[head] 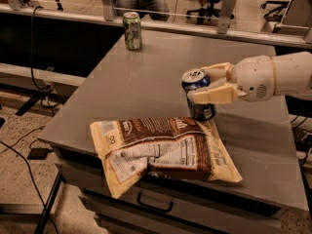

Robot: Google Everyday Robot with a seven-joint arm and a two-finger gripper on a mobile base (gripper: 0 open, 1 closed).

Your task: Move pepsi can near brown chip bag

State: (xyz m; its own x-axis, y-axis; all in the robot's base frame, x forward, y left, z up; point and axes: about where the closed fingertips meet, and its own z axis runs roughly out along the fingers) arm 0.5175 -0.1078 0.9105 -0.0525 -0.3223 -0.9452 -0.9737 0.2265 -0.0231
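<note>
We are seeing the tool (pixel 199 85) opening its fingers around the upright pepsi can (pixel 202 111), which is sitting just behind the brown chip bag (pixel 165 147) over the surface (pixel 141 82).

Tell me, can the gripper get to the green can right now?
Probably not yet: the gripper is still opening around the blue can by the chip bag. Nothing stands on the tabletop between it and the green can, though.

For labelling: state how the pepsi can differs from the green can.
The pepsi can is dark blue, the green can green and white. The pepsi can is by the brown chip bag, the gripper with jaws opening around it; the green can stands free at the far edge. Both have silver tops.
</note>
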